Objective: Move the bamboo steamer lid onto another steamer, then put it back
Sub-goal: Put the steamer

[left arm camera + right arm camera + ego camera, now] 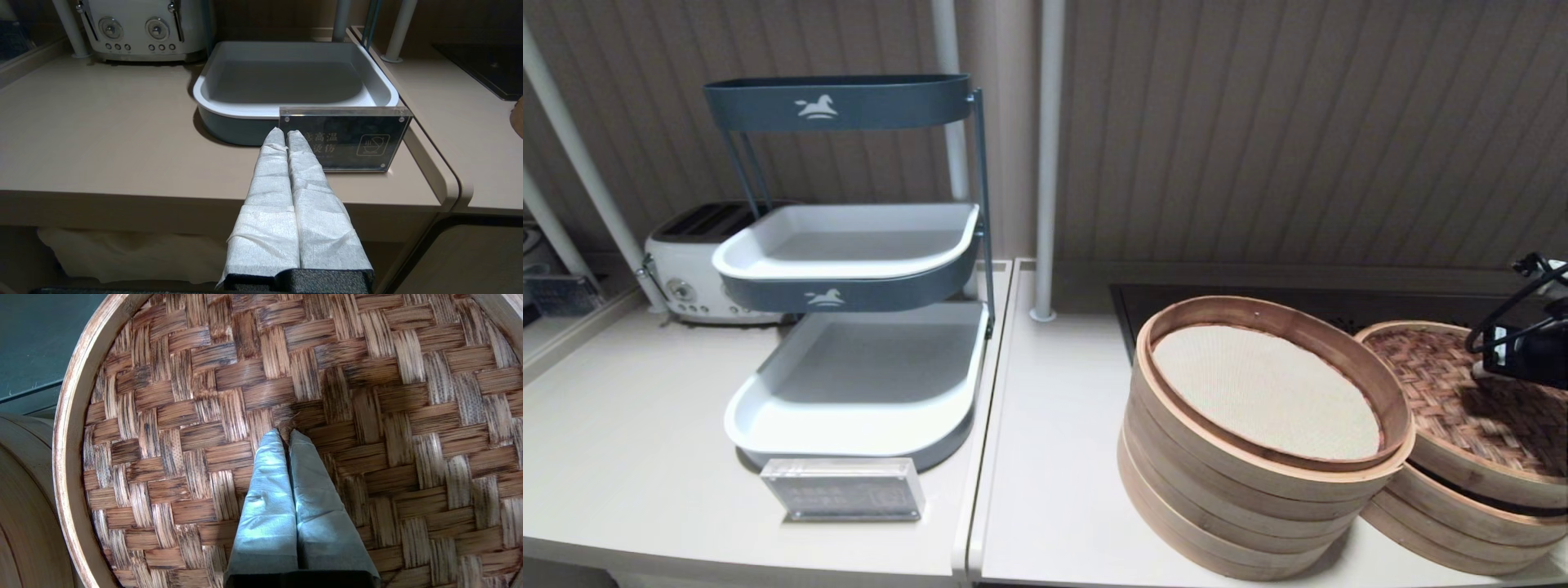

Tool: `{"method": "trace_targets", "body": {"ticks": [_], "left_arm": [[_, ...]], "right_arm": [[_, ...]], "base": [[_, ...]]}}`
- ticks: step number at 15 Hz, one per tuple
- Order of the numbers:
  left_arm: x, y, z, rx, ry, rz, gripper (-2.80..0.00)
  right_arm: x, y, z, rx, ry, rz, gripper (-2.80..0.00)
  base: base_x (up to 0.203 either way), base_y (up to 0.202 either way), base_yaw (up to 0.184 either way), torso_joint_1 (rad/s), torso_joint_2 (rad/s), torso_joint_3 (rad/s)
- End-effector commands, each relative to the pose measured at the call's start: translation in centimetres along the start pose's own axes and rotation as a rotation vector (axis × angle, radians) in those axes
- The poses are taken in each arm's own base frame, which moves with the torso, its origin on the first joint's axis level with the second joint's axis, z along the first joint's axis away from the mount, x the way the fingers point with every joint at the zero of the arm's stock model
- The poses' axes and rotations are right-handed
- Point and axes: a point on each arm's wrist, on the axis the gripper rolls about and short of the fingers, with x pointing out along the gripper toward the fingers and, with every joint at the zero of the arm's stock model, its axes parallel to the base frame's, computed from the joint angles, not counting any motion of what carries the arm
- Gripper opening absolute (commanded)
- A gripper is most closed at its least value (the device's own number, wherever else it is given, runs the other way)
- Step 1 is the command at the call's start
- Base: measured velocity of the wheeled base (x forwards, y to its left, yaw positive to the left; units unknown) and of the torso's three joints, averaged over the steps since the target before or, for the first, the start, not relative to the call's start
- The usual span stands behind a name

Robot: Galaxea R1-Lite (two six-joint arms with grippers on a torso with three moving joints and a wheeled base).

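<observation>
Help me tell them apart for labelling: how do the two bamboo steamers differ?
The taller steamer stack has about four tiers; the lower steamer about two. The stack is open-topped, showing a cream liner mat; the lower one carries the woven bamboo steamer lid, with the right gripper shut at its centre. Both are round pale bamboo, side by side.

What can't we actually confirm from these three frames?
- Lid handle: right wrist view, right tool tips cover it, so the grip is unconfirmed.
- Low steamer: head view, right side cut off by the frame edge.
- Right tool: head view, hidden behind the arm and cables.
- Sign text: left wrist view, partly blocked by the shut left tool.
</observation>
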Motion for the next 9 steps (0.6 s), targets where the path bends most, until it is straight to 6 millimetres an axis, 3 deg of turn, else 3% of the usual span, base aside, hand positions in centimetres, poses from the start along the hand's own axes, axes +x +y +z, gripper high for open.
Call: {"method": "trace_targets", "body": {"ticks": [1, 9], "left_arm": [[0.17, -0.01, -0.77, -0.001, 0.027, 0.0, -2.8], [0.17, -0.01, -0.77, -0.001, 0.027, 0.0, -2.8]], "right_arm": [[0.09, 0.13, -0.52, 0.0, 0.018, 0.005, -2.8], [-0.63, 0.3, -0.33, -0.004, -0.013, 0.016, -2.8]], "base": [[0.0, 0.0, 0.0, 0.0, 0.0, 0.0], [0.0, 0.0, 0.0, 0.0, 0.0, 0.0]]}}
